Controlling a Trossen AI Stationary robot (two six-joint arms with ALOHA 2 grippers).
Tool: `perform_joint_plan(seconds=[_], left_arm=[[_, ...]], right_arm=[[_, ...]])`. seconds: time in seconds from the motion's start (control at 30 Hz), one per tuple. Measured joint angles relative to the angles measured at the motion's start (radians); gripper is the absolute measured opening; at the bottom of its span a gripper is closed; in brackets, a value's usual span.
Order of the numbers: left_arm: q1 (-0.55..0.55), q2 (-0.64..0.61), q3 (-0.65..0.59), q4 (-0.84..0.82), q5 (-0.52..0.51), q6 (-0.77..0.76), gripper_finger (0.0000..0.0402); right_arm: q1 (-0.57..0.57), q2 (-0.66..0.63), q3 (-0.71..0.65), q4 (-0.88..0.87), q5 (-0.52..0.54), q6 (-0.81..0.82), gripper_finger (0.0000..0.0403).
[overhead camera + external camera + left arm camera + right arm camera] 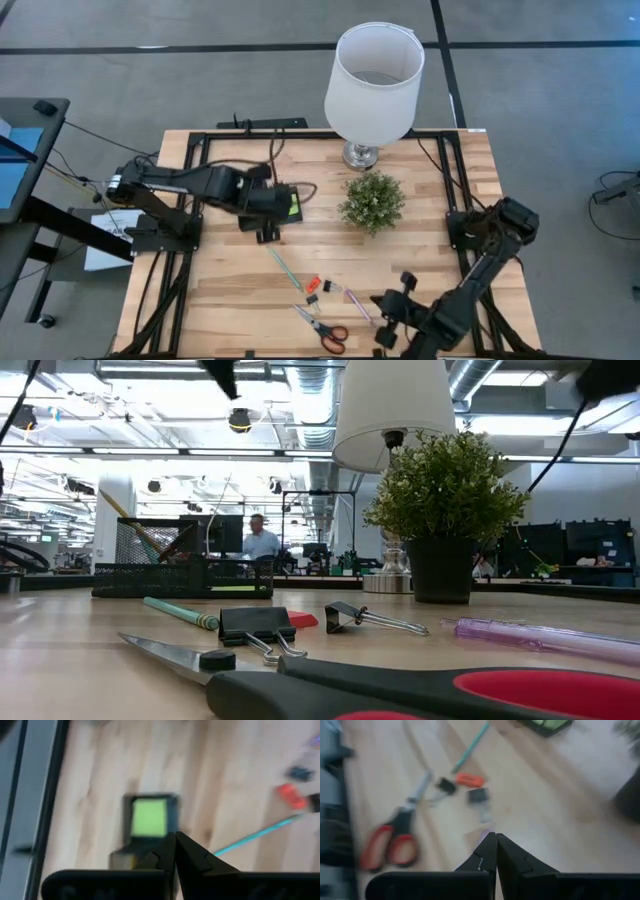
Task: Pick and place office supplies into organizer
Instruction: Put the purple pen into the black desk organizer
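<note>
Hovering at mid-left, the left gripper (268, 232), fingers together, is above the organizer (150, 820) holding the sticky-note pad (149, 817); scissors (322, 327), teal pen (284, 268) and clips (469, 780) remain on the bench (230, 290). The right gripper (392, 318) is moving, fingers together, at lower right.

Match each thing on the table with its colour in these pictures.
Things:
1. scissors
2. sticky pad
3. lamp shade
4. pen

Colours:
a. white
b. teal
c. red handles
d. lime green

Pairs: 1-c, 2-d, 3-a, 4-b
</note>
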Motion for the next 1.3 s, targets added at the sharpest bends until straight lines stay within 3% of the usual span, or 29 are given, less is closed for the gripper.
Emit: perform_joint_plan(seconds=[0.2,0.3,0.47,0.6,0.77,0.93,1.1,1.2,1.3], left_arm=[[-0.108,0.000,-0.114,0.355,0.010,0.094,0.0002],[-0.148,0.000,-0.217,0.579,0.087,0.195,0.0002],[-0.180,0.001,-0.434,1.026,0.246,0.287,0.0002],[-0.176,0.001,-0.576,1.306,0.275,0.338,0.0002],[-0.147,0.010,-0.678,1.404,0.281,0.365,0.0026],[-0.126,0.098,-0.703,1.485,0.319,0.363,0.0079],[-0.109,0.197,-0.701,1.623,0.320,0.402,0.0121],[-0.097,0.237,-0.686,1.642,0.322,0.420,0.0135],[-0.085,0.284,-0.663,1.643,0.403,0.420,0.0141]], right_arm=[[0.049,0.070,0.002,0.205,-0.023,0.112,0.0000],[0.057,0.118,0.002,0.242,-0.039,0.177,0.0000],[0.075,0.165,0.045,0.099,-0.111,0.317,0.0000],[0.080,0.161,0.083,0.026,-0.195,0.371,0.0000],[0.068,0.161,0.124,0.117,-0.342,0.353,0.0000],[0.040,0.161,0.128,0.315,-0.365,0.262,0.0000],[-0.025,0.201,0.126,0.284,-0.363,0.266,0.0000],[-0.055,0.231,0.129,0.284,-0.447,0.289,0.0000],[-0.066,0.264,0.124,0.263,-0.478,0.284,0.0000]])
